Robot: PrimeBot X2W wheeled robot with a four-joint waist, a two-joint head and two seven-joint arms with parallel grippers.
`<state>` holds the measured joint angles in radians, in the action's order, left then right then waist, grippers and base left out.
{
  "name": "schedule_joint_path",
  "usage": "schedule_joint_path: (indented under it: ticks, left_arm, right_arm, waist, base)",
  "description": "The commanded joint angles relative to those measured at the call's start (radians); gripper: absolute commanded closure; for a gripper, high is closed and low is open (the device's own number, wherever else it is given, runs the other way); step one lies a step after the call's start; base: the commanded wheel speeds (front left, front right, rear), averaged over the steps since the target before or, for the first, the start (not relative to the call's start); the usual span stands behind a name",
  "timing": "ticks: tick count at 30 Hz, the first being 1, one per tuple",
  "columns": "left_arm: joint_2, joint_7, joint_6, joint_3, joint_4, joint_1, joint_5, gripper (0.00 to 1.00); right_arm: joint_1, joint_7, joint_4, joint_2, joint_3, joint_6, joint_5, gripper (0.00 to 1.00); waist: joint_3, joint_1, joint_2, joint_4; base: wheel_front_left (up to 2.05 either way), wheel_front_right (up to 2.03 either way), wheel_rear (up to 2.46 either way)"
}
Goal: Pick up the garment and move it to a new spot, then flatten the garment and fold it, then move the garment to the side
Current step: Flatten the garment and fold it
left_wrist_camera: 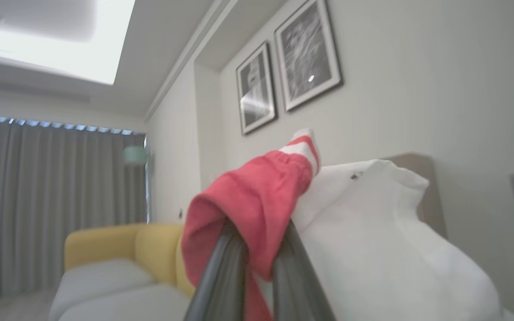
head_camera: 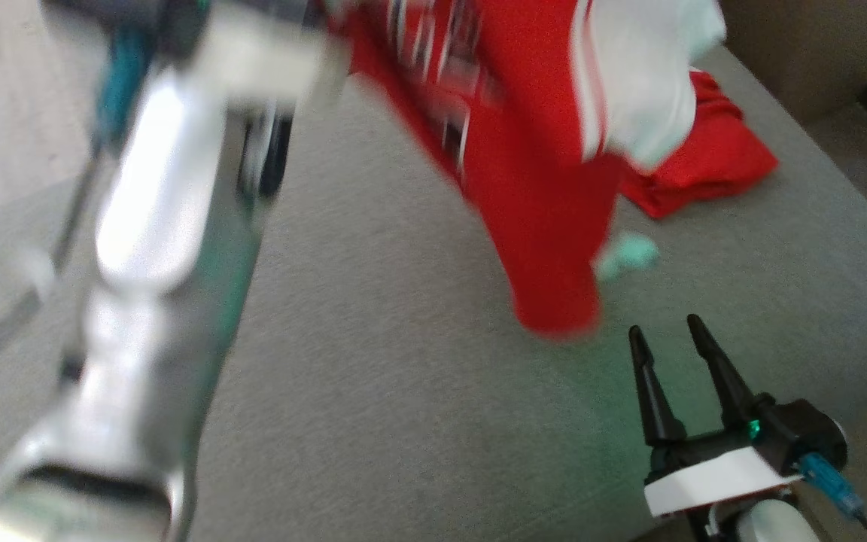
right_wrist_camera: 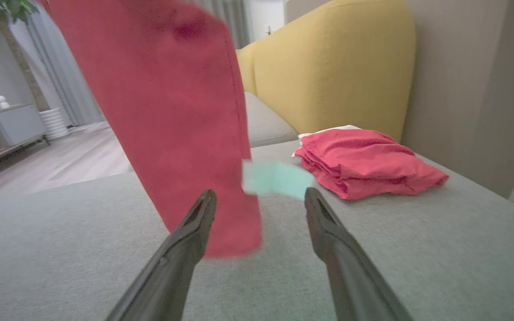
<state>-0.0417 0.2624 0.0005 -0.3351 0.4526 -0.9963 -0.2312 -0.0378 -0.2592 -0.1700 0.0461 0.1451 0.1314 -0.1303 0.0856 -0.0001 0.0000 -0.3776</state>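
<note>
The garment [head_camera: 531, 188], red with white panels and stripes, hangs in the air over the grey cushion [head_camera: 403, 376]; its lower end dangles just above the fabric. In the left wrist view my left gripper [left_wrist_camera: 260, 232] is shut on a bunched red fold of the garment [left_wrist_camera: 248, 196], with the white part [left_wrist_camera: 373, 232] beside it. My raised left arm [head_camera: 155, 226] is blurred at the left. My right gripper [head_camera: 665, 327] stands open and empty low at the right, near the garment's hanging end [right_wrist_camera: 172, 111], apart from it. A mint-green tag [right_wrist_camera: 277, 178] dangles between the right gripper's [right_wrist_camera: 259, 194] fingertips' line of sight.
A folded red cloth pile [head_camera: 712, 158] lies on the cushion at the back right, also ahead of the right fingers [right_wrist_camera: 364, 160]. A yellow sofa back [right_wrist_camera: 328, 67] rises behind it. Wood floor [right_wrist_camera: 74, 156] and a low cabinet [right_wrist_camera: 7, 120] lie to the left.
</note>
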Motion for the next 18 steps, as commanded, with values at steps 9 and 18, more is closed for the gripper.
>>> schedule_joint_path:
  ticks: [9, 18]
  left_arm:
    - [-0.118, -0.001, 0.068, 0.192, -0.033, 0.604, -0.056, 1.00]
    - [-0.087, -0.001, 0.056, 0.292, -0.091, 0.817, -0.058, 1.00]
  right_arm:
    - [0.030, -0.003, 0.058, 0.004, -0.025, -0.001, 0.027, 0.00]
    - [0.039, -0.003, 0.054, 0.004, -0.027, -0.001, 0.036, 0.00]
  waist:
    - [0.067, 0.0001, 0.0000, 0.188]
    - [0.092, 0.0001, 0.0000, 0.280]
  base:
    - [0.00, 0.00, 0.00]
    - [0.00, 0.00, 0.00]
